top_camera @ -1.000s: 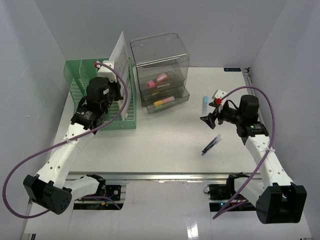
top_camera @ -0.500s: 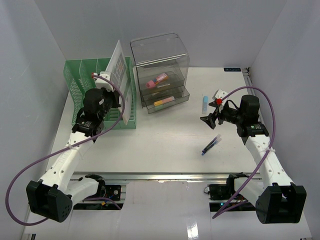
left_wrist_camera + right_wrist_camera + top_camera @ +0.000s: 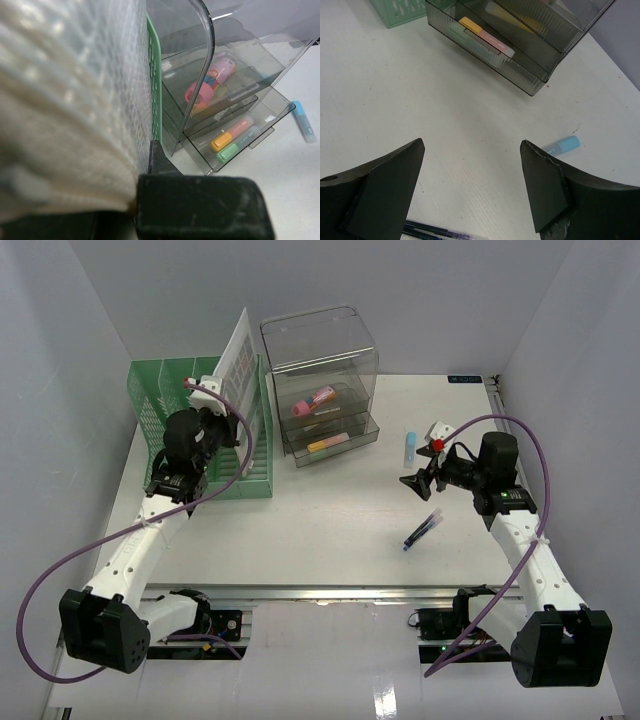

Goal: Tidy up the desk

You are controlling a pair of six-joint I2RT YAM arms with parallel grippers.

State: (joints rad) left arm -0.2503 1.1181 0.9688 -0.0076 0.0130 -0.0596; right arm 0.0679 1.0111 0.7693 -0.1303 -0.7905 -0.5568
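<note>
The white desk (image 3: 330, 530) carries a green mesh file rack (image 3: 150, 405) and a clear grey drawer box (image 3: 320, 350). My left gripper (image 3: 222, 425) is shut on a white gridded sheet (image 3: 238, 360) that stands on edge at the rack's right side. In the left wrist view the sheet (image 3: 65, 100) fills the left, with a black finger (image 3: 200, 205) against it. My right gripper (image 3: 418, 483) is open and empty above the desk (image 3: 470, 110). A dark blue pen (image 3: 422, 531) lies just below it and shows in the right wrist view (image 3: 435, 231).
A light-blue marker (image 3: 410, 447) lies right of the drawer box, also in the right wrist view (image 3: 562, 145). The open drawers hold a pink item (image 3: 210, 82) and orange (image 3: 230, 135) and green (image 3: 230, 150) highlighters. A metal rail (image 3: 330, 590) runs along the front edge.
My left gripper has shifted back and left along the rack with the sheet, which has tilted slightly. The right arm has not moved.
</note>
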